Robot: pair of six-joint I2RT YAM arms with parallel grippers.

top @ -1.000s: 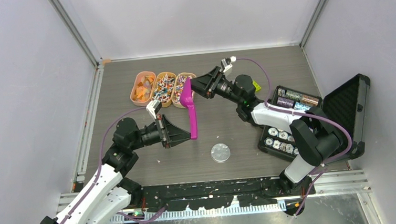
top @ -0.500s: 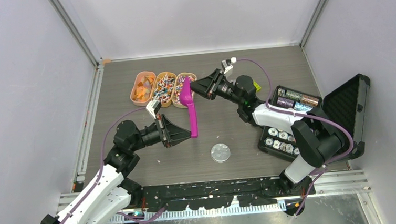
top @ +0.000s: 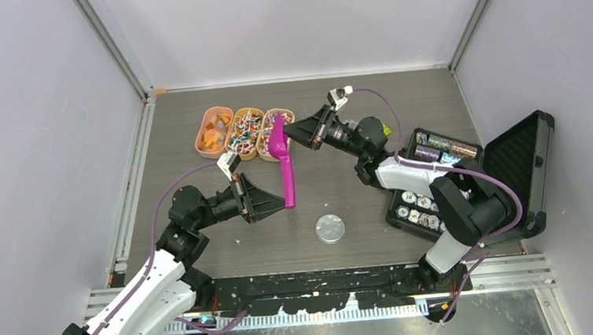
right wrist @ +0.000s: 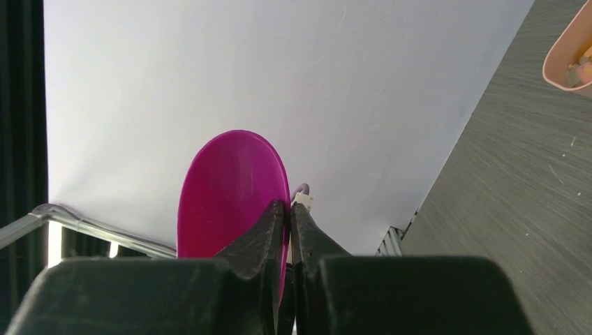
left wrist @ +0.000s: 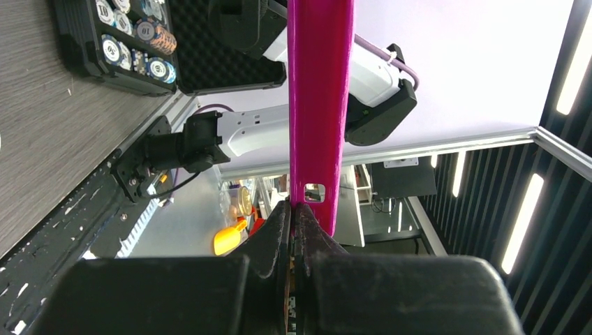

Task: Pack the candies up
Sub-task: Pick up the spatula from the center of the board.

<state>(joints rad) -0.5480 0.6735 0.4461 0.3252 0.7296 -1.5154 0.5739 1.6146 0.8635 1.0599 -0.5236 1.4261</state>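
The candies fill three peach oval tubs at the back left: orange ones [top: 213,131] and mixed coloured ones [top: 244,133]. A magenta scoop [top: 286,172] hangs over the table just right of the tubs, held at both ends. My left gripper [top: 286,203] is shut on the tip of its handle [left wrist: 318,105], by the hanging hole. My right gripper [top: 288,132] pinches the rim of the scoop's bowl [right wrist: 230,185], jaws nearly together on the thin wall. The bowl looks empty in the right wrist view. One tub's edge [right wrist: 569,49] shows at that view's top right.
An open black case [top: 435,183] of poker chips lies at the right, its lid [top: 525,155] raised; the left wrist view shows the case [left wrist: 119,35] too. A small round clear disc [top: 330,228] lies mid-table. A yellow-green brick [top: 385,129] peeks out behind the right arm.
The right gripper's jaws have come together on the scoop's bowl rim. The scoop has stayed about where it was, and so has the left arm.
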